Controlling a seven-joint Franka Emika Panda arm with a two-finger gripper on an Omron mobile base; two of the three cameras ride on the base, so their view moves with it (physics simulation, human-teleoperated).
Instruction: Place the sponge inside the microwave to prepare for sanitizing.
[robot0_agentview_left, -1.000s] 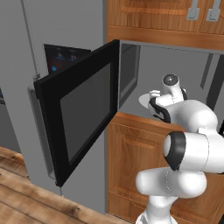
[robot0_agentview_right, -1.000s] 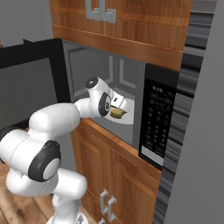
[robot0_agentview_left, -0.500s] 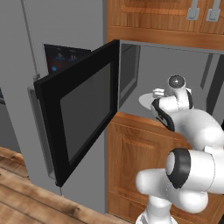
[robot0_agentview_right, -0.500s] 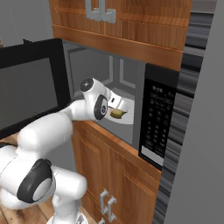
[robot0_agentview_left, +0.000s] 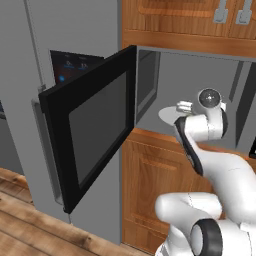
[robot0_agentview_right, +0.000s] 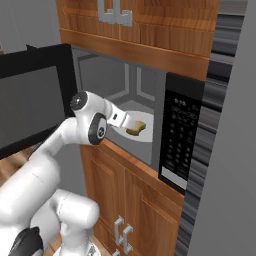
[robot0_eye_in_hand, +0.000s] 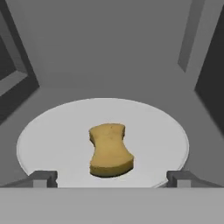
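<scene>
I'm seeing the sponge (robot0_eye_in_hand: 109, 150) lying flat on the white plate (robot0_eye_in_hand: 52, 135) inside the microwave (robot0_agentview_right: 185, 135), whose door (robot0_agentview_left: 95, 130) is hanging wide open. My gripper (robot0_eye_in_hand: 109, 178) is hovering just in front of the sponge, fingers (robot0_eye_in_hand: 43, 178) spread wide, gripping nothing.

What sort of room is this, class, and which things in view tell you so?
Most likely a kitchen: a built-in microwave with its door open, wooden cabinets around it, and a sponge lying on the white plate inside.
</scene>
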